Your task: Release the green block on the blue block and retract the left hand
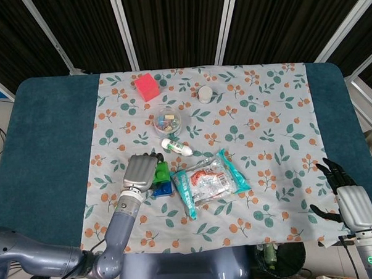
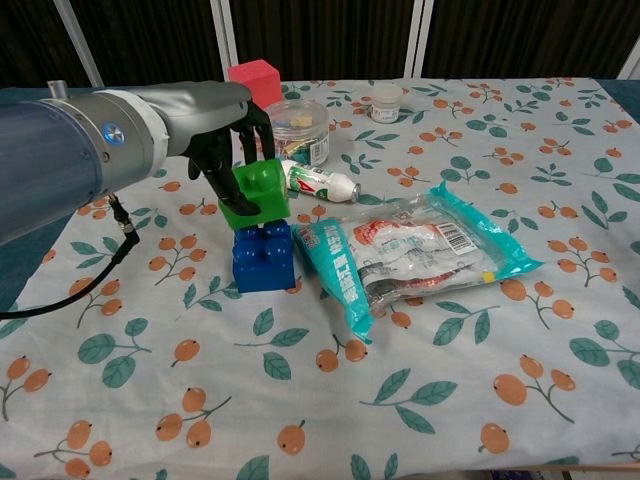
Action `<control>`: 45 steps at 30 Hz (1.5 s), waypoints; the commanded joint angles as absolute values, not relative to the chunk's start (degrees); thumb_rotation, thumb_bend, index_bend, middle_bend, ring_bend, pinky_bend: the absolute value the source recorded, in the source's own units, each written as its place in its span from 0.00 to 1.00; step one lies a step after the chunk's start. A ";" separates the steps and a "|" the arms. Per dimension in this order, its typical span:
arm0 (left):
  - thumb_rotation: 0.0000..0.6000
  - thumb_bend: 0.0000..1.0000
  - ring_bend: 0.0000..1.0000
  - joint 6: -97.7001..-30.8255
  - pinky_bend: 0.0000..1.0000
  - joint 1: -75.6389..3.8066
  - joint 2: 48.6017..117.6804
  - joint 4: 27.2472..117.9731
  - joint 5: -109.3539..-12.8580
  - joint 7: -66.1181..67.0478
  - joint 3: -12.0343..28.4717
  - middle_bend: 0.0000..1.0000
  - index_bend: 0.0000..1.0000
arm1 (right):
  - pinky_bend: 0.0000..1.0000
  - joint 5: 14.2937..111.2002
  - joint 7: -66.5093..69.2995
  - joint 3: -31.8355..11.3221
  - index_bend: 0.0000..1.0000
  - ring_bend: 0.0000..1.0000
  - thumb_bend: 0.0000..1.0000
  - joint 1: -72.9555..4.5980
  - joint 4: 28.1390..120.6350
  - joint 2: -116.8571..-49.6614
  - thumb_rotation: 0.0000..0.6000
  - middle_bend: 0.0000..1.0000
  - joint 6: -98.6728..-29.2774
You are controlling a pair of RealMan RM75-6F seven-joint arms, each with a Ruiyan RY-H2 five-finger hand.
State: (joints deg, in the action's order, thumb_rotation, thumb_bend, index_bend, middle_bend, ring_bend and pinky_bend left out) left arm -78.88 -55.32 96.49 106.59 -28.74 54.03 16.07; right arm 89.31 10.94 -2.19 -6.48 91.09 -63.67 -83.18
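My left hand (image 2: pixel 220 130) (image 1: pixel 140 171) grips the green block (image 2: pixel 258 192) (image 1: pixel 162 173), its dark fingers wrapped over the block's top and left side. The green block is tilted and sits just above the blue block (image 2: pixel 263 257) (image 1: pixel 163 189), which stands on the patterned cloth; its lower edge looks to touch the blue studs. My right hand (image 1: pixel 351 197) hovers above the table's near right corner, fingers spread, holding nothing.
A teal snack packet (image 2: pixel 410 250) lies right of the blue block. Behind are a small white bottle (image 2: pixel 320 180), a clear round jar (image 2: pixel 296 125), a pink cube (image 2: pixel 254 80) and a small white pot (image 2: pixel 386 101).
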 commanded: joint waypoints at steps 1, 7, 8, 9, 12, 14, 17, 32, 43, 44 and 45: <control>1.00 0.37 0.45 -78.87 0.56 -55.39 96.50 106.52 -28.66 54.08 16.07 0.53 0.57 | 0.24 89.31 10.94 -2.16 0.14 0.06 0.26 -6.51 91.10 -63.67 1.00 0.04 -83.13; 1.00 0.37 0.45 -78.86 0.56 -55.56 96.83 106.27 -28.56 54.13 15.93 0.53 0.57 | 0.24 89.44 11.06 -2.12 0.14 0.06 0.26 -6.52 91.09 -63.63 1.00 0.04 -83.18; 1.00 0.37 0.45 -78.89 0.56 -55.60 96.90 106.22 -28.50 54.21 15.90 0.53 0.57 | 0.24 89.49 11.07 -2.10 0.14 0.06 0.26 -6.52 91.07 -63.63 1.00 0.04 -83.21; 1.00 0.37 0.45 -78.90 0.56 -55.63 96.95 106.16 -28.45 54.21 15.92 0.53 0.57 | 0.24 89.52 11.08 -2.09 0.14 0.06 0.26 -6.51 91.06 -63.64 1.00 0.04 -83.25; 1.00 0.37 0.45 -78.91 0.56 -55.74 97.14 105.85 -28.24 54.25 16.03 0.53 0.57 | 0.24 89.55 11.16 -2.09 0.14 0.06 0.26 -6.52 91.06 -63.63 1.00 0.04 -83.27; 1.00 0.37 0.45 -78.86 0.56 -55.84 97.34 105.56 -28.09 54.23 16.13 0.53 0.57 | 0.24 89.57 11.26 -2.06 0.14 0.06 0.26 -6.51 91.06 -63.61 1.00 0.04 -83.27; 1.00 0.37 0.45 -78.62 0.56 -56.08 97.72 105.09 -27.76 54.33 16.26 0.53 0.57 | 0.24 89.57 11.35 -2.05 0.14 0.06 0.26 -6.54 91.07 -63.59 1.00 0.04 -83.24; 1.00 0.37 0.45 -78.53 0.57 -57.02 99.62 102.91 -26.37 55.26 16.46 0.53 0.58 | 0.24 89.33 12.24 -2.15 0.14 0.06 0.26 -6.54 91.00 -63.50 1.00 0.04 -83.23; 1.00 0.37 0.45 -78.66 0.57 -55.90 98.61 104.09 -27.40 54.63 15.10 0.53 0.58 | 0.24 89.15 12.27 -2.21 0.14 0.06 0.26 -6.51 91.19 -63.49 1.00 0.04 -83.24; 1.00 0.37 0.45 -78.61 0.57 -55.83 98.54 103.99 -27.49 54.62 14.99 0.53 0.58 | 0.24 89.11 12.26 -2.22 0.14 0.06 0.26 -6.51 91.23 -63.50 1.00 0.04 -83.22; 1.00 0.37 0.45 -78.56 0.57 -55.81 98.51 103.88 -27.54 54.65 14.91 0.53 0.58 | 0.24 89.10 12.23 -2.22 0.14 0.06 0.26 -6.52 91.24 -63.51 1.00 0.04 -83.20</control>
